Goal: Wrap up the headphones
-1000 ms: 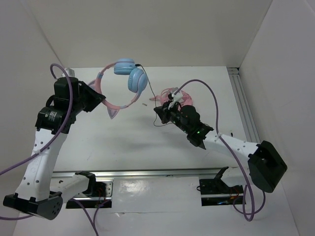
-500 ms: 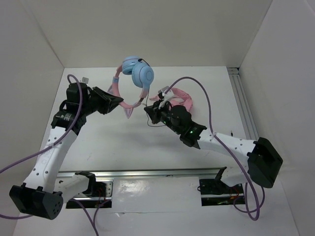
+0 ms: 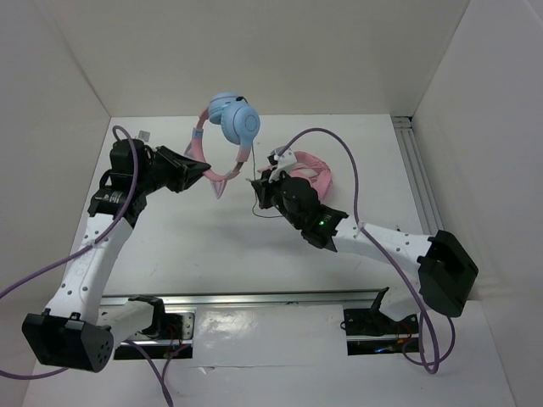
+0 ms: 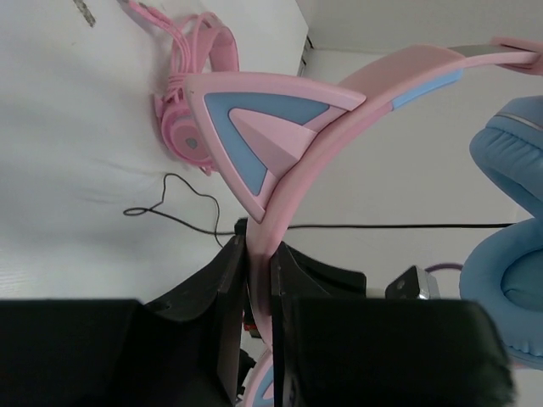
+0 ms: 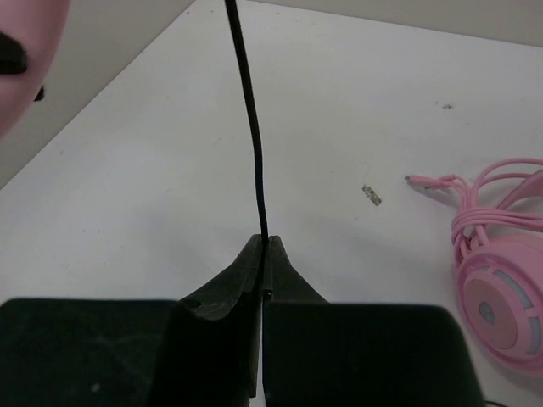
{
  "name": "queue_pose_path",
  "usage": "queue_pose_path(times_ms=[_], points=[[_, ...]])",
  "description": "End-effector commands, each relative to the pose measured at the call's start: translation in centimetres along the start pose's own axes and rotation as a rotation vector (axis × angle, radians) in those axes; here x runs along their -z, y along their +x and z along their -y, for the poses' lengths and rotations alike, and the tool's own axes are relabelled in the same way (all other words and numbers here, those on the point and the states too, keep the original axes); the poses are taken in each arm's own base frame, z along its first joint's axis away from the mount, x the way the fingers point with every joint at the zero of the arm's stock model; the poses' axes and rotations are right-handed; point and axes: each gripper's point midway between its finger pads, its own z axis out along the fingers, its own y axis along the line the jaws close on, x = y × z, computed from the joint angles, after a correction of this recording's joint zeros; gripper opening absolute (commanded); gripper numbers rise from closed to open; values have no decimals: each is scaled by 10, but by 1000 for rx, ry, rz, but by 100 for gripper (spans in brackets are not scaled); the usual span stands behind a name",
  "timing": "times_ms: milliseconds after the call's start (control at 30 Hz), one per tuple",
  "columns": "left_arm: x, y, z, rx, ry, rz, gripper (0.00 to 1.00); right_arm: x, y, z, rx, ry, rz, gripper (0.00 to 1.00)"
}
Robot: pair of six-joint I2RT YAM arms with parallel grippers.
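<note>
The headphones shifted slightly right; right hand pinches cable.

White links, black joint housings on left arm and right arm. Purple cable looped along each. Black tapered fingers. Tiny green light near right wrist.

A: Where did you have the headphones?
B: You held them above the table, band in your left gripper.
A: And the cable?
B: Pinched in your right gripper, with the spare headphones lying just right of it.
</note>
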Motion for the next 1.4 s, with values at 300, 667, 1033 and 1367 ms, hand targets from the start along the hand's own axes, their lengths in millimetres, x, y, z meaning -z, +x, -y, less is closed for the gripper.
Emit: queue_pose_path(times_ms=[300,667,1033,1367], points=[[16,-57,42,-113,125,289,0,24,26,-88,135,-426,-105,0],[2,-84,3,-229,-31,434,0,55,20,-133,82,-743,-3,0],[-3,-70,-10,-311,-51,440,0,64,15,-154,-40,-922,77,1],[13,-65,-12,-362,-109,502,0,63,0,-168,-234,-1156,161,21]])
